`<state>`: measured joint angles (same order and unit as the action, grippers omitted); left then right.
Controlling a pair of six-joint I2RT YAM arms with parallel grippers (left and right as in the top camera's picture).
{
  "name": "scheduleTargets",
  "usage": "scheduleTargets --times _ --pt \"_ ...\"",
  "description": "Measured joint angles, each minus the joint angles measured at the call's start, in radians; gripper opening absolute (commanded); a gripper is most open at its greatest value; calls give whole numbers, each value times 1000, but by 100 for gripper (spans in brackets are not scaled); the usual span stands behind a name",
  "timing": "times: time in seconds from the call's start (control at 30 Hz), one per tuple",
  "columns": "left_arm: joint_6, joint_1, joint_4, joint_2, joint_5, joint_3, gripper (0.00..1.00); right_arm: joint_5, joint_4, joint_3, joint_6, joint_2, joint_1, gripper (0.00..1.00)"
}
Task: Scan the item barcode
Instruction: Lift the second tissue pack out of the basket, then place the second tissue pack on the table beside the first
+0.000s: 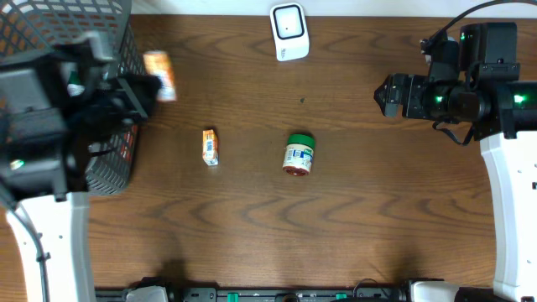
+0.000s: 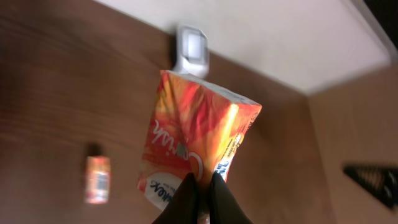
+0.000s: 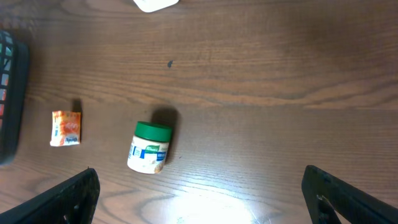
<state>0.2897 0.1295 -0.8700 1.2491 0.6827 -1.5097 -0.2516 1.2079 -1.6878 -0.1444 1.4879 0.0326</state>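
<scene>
pinching an orange printed carton [image 2: 198,140] at its bottom edge, the left gripper [image 2: 202,194] is clamped tight on it, lifted above the dark wooden table [image 1: 252,220] beside the grey mesh basket [image 1: 127,40]. the right gripper [image 3: 200,180] gapes wide, holding nothing.

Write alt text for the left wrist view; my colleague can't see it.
The left fingers pinch the lower edge of an orange carton, holding it over the dark wooden table. Behind it a white barcode scanner stands at the table's far edge; a small orange box lies blurred at lower left.
</scene>
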Motion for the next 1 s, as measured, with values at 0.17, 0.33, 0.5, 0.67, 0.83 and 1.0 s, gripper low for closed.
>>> scheduleTargets --times 0.17,0.33,0.5,0.67,0.83,1.0 --pt "-3 -182 -2 68 21 35 7 0 0 0 0 0 0 99" --pt "-1 -281 -3 206 26 65 8 0 0 0 0 0 0 99" --pt "10 -294 21 353 60 68 7 0 0 0 0 0 0 99" --pt "20 -294 49 481 149 68 8 0 0 0 0 0 0 99" --pt "21 -294 60 616 186 69 8 0 0 0 0 0 0 99" --pt "21 -298 116 708 199 69 7 0 0 0 0 0 0 99"
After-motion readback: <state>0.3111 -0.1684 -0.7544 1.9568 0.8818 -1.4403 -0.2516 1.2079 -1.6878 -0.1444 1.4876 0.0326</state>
